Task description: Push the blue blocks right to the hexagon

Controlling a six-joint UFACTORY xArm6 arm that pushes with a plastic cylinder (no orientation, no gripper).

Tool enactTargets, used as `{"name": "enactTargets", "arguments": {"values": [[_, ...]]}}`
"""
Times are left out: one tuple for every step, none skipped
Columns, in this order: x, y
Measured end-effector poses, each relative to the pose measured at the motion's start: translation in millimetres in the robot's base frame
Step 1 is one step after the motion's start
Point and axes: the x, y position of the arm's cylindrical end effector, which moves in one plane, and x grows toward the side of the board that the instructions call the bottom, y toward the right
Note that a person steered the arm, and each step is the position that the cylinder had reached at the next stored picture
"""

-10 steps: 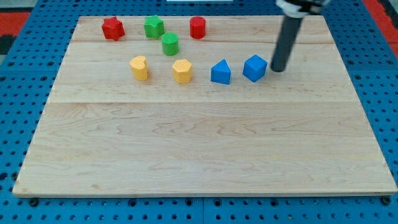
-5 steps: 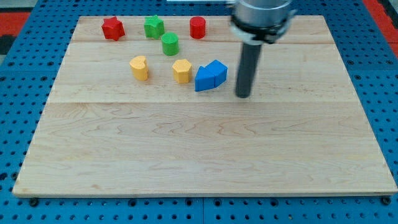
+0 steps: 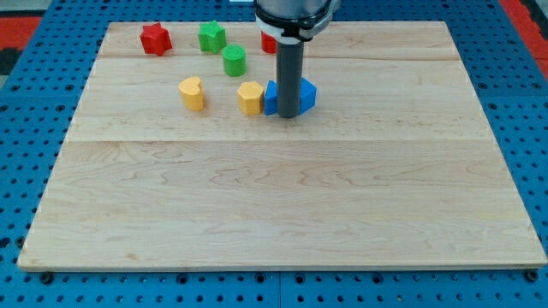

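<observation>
Your rod stands upright over the upper middle of the wooden board point(image 3: 274, 214), and my tip point(image 3: 288, 115) sits at the lower edge of the two blue blocks, right in front of them in this view. There is no gripper here, only the bare rod, so nothing is clasped or let go; the tip looks pressed against or just beside the blue pair, though the rod hides the exact contact.

The rod covers the middle of both blue blocks. You can see one blue block point(image 3: 271, 97) showing at the rod's left side and the other blue block point(image 3: 307, 94) at its right side; their shapes cannot be made out behind the rod. The left one touches, or all but touches, the yellow hexagon point(image 3: 250, 97), which lies just to its left.

Further toward the view's left, well apart from the hexagon, you have a yellow heart-like block point(image 3: 192, 93). Above the hexagon stands a green cylinder point(image 3: 234, 61). Along the view's top lie a red star point(image 3: 155, 38), a green block point(image 3: 211, 37) of unclear shape, and a red block point(image 3: 268, 41) mostly hidden behind the arm's housing. The board rests on a blue pegboard surface point(image 3: 26, 128).
</observation>
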Motion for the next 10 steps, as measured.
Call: {"name": "enactTargets", "arguments": {"values": [[1,-19],[2,-40],[32,-42],[87,25],[147,107],[169,173],[163,223],[152,152],[138,45],[104,-88]]}}
